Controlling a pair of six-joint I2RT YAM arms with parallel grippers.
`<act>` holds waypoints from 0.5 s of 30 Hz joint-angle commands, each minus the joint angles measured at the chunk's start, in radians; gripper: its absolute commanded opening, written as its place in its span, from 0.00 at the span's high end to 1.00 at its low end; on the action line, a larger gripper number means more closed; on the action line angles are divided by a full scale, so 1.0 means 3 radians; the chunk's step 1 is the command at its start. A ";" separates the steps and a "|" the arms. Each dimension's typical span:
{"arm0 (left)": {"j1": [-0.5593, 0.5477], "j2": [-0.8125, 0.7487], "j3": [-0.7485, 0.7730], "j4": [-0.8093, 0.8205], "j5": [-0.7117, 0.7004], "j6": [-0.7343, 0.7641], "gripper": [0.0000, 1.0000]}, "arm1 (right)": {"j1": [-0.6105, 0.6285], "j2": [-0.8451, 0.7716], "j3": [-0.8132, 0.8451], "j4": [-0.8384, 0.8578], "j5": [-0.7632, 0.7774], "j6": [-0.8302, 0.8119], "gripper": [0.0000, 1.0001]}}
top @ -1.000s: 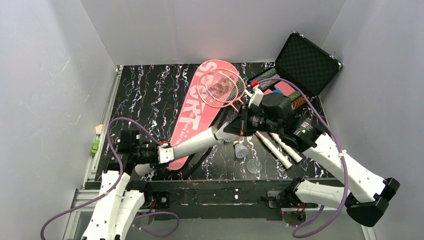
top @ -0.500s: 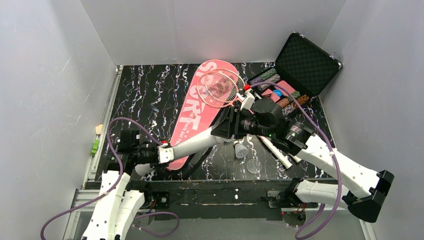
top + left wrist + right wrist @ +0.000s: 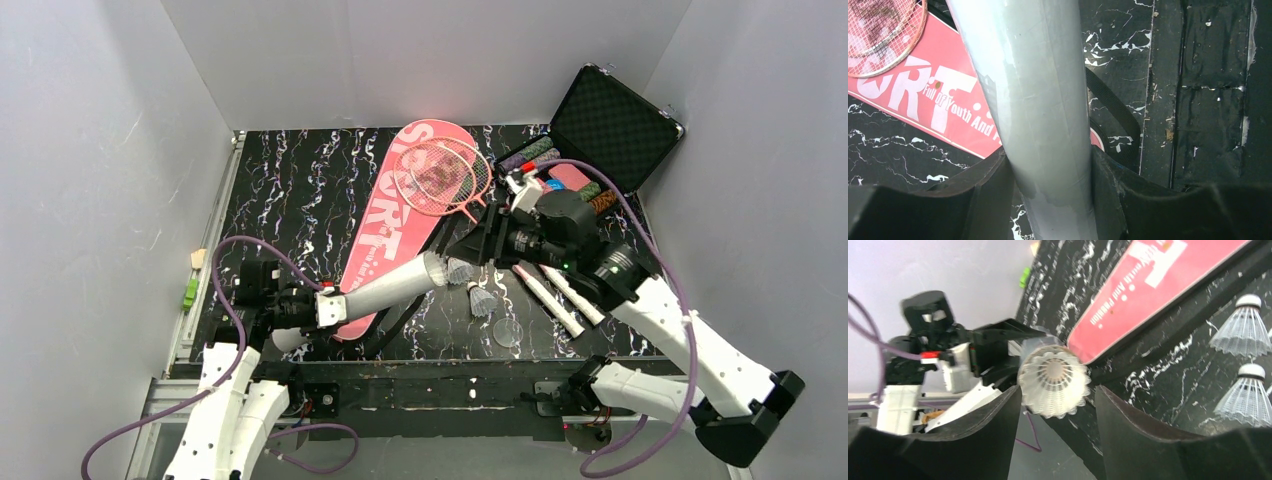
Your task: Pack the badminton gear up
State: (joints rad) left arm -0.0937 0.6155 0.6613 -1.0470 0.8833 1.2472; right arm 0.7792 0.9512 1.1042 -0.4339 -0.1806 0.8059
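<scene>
Left gripper (image 3: pixel 1048 170) is clamping the near end of the white-grey tube (image 3: pixel 390 285), with its two fingers pressing on both sides of it. So the tube is being held in the air over the table (image 3: pixel 290 190). Its long axis is running from the near left, at the left gripper, up toward the middle of the table, and its open mouth is pointing to the right arm.

What is new compared to half a second ago is happening at this mouth. A shuttlecock (image 3: pixel 1053 382) is now sitting in it, cork inward and feather skirt facing out, while the right gripper (image 3: pixel 480 243) is drawing back from the tube with its jaws wide and holding nothing. A moment ago it was pushing right against the mouth. I am judging from this that one shuttlecock is loaded, though its skirt is still showing at the rim, so it may need a further push.

Just beyond, two loose shuttlecocks (image 3: pixel 1243 325) are waiting on the table. Farther back the two rackets (image 3: pixel 440 175) are lying on the pink SPORT racket bag (image 3: pixel 385 225), not yet packed inside.
</scene>
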 commanded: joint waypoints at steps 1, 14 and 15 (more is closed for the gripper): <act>0.0016 -0.0011 0.0153 0.0030 0.0223 -0.0045 1.00 | 0.0005 0.0223 -0.0137 -0.0122 -0.0110 -0.0131 0.35; 0.0016 -0.0006 0.0222 0.0037 0.0311 -0.0095 0.99 | 0.0138 0.0500 -0.0213 0.0142 -0.0178 -0.0100 0.34; 0.0016 -0.0011 0.0226 0.0038 0.0320 -0.0100 0.99 | 0.0158 0.0536 -0.0194 0.0149 -0.0177 -0.0100 0.34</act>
State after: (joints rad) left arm -0.0937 0.6167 0.6785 -1.0485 0.9066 1.2266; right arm 0.8040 1.0821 1.0191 -0.4381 -0.2234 0.7860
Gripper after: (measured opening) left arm 0.472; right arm 0.664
